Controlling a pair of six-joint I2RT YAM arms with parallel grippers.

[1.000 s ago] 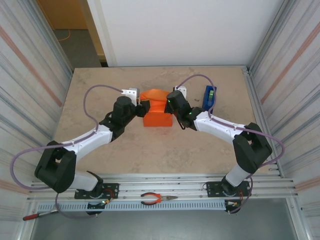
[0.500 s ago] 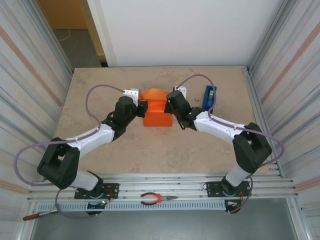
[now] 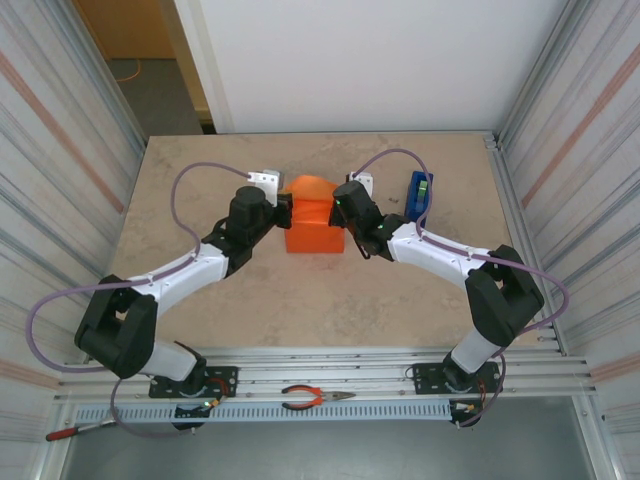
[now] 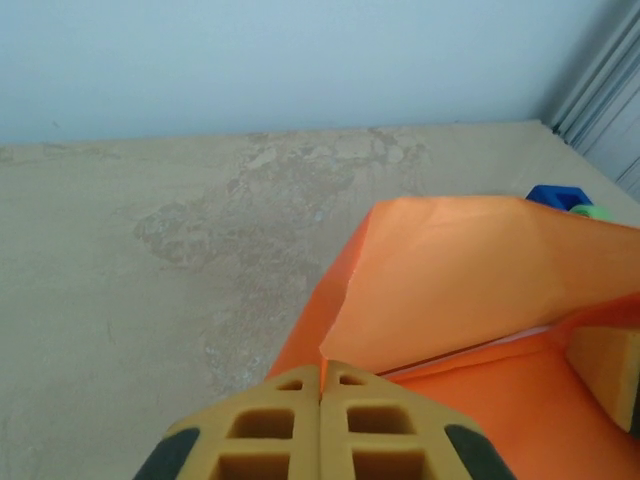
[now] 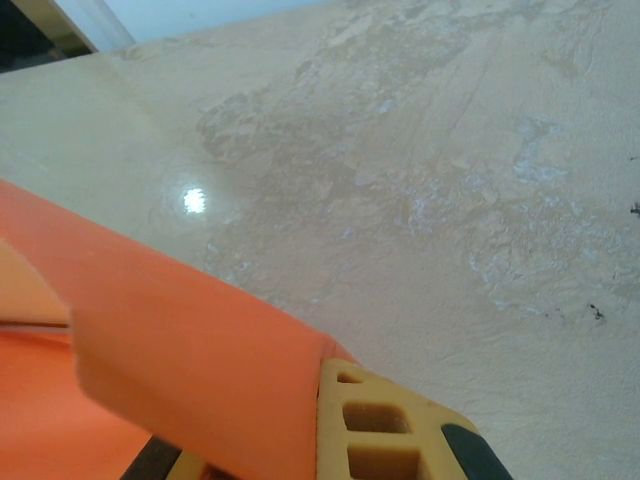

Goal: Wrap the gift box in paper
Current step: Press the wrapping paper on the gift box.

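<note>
Gift box (image 3: pixel 316 238) mid-bench (image 3: pixel 300 300), between both arms | paper (image 4: pixel 470 270) over it, flap raised at far side | left gripper (image 4: pixel 320 375) pressed together — pinching paper edge | right gripper (image 3: pixel 337 208) pressed together — paper flap pinched, draped over one finger

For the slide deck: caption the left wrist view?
Left gripper shut on a fold of the orange paper, beige table beyond.

In the left wrist view the paper (image 4: pixel 470 270) runs off the right edge and hides most of the dispenser (image 4: pixel 556 195). In the right wrist view it covers half the right jaws.
</note>
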